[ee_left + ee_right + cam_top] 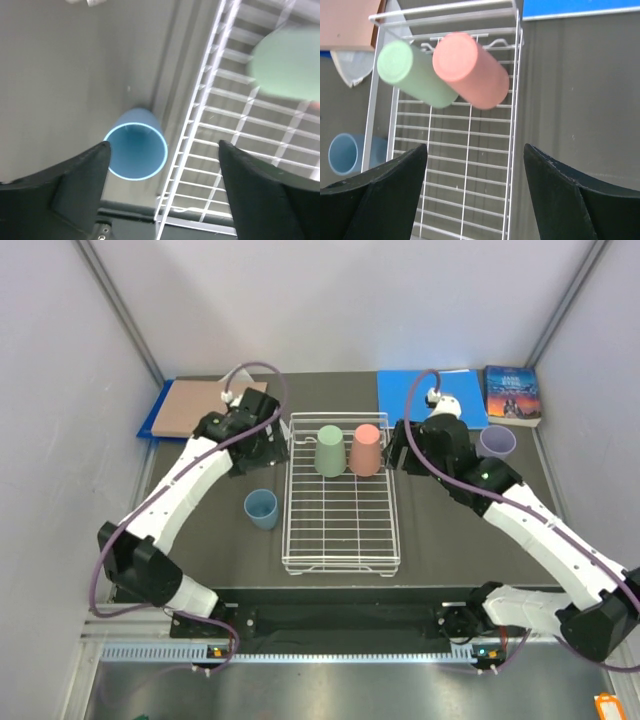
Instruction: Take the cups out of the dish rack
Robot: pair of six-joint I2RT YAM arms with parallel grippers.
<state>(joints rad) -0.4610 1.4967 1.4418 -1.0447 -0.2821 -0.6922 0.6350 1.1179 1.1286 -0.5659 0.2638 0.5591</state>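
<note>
Top external: dark table (440, 530), pale walls (350, 300); left hand (162, 145), right hand (475, 147) both gaping.

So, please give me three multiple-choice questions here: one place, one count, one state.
1. The light blue cup stands: A) in the dish rack B) on the table, left of it C) on the table, right of it
2. Cups in the rack: A) one B) two C) four
3. The left pincer is: A) open B) shut on a cup C) shut on a wire
1 B: it is beside the rack's left side. 2 B: only the green cup and pink cup. 3 A: its fingers stand apart, holding nothing.
</note>
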